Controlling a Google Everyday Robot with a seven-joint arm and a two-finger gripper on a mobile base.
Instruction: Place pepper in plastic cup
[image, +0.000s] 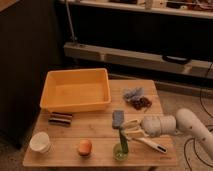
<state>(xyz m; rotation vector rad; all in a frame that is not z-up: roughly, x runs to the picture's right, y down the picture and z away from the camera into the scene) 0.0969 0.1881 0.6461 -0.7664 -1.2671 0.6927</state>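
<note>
A slim green pepper (122, 138) hangs upright, its lower end above a small green plastic cup (120, 152) near the table's front edge. My gripper (128, 131) reaches in from the right and is shut on the pepper's upper part, above the cup. The white arm (192, 127) extends off to the right.
A wooden table (100, 131) holds a yellow bin (76, 90) at the back left, a white cup (40, 142) at the front left and an orange fruit (84, 147). It also holds a dark bar (60, 118), a grey-blue sponge (118, 118), a bluish packet (133, 93) and a dark red item (143, 103).
</note>
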